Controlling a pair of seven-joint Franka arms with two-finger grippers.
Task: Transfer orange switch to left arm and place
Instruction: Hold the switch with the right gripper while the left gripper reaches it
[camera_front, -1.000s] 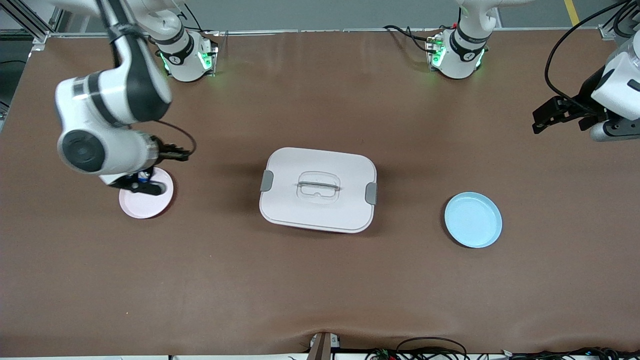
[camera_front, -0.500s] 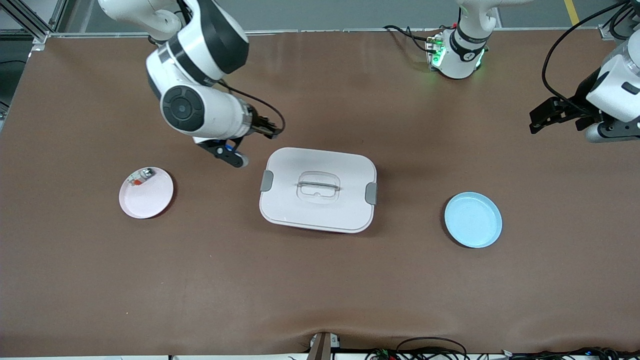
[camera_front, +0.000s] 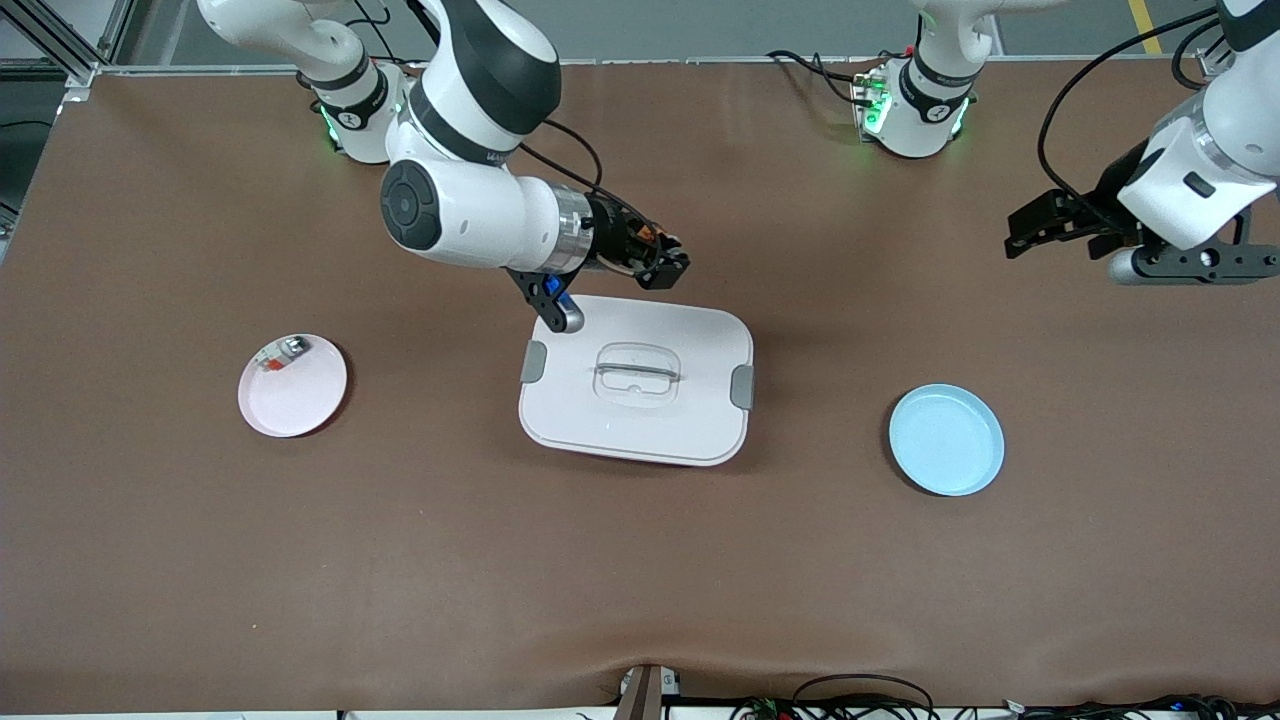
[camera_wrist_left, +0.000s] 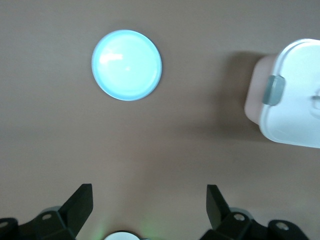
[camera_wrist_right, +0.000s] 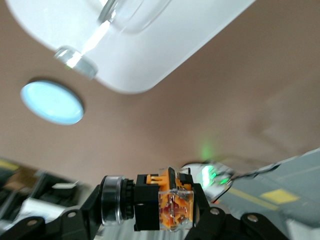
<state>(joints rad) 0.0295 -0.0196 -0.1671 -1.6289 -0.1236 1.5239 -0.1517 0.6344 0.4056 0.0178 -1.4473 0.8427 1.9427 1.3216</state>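
Swinging from beside the box (camera_front: 636, 378), the right pincer (camera_front: 668, 263) hung over its rim, gripping the orange switch (camera_wrist_right: 165, 200); the left pincer (camera_front: 1040, 232) moved inward, spread over the table (camera_front: 640, 560).

White arms with black joints reach over a brown table (camera_front: 400, 560). The black right gripper (camera_front: 665, 265) clamps an orange switch (camera_wrist_right: 167, 200) with a black body and silver ring; the black left gripper (camera_front: 1045, 225) hangs spread apart. A white box (camera_front: 640, 420) carries grey clips and a clear handle. One plate (camera_front: 300, 405) is pink, another plate (camera_front: 946, 440) pale blue. Green lights glow at both bases.
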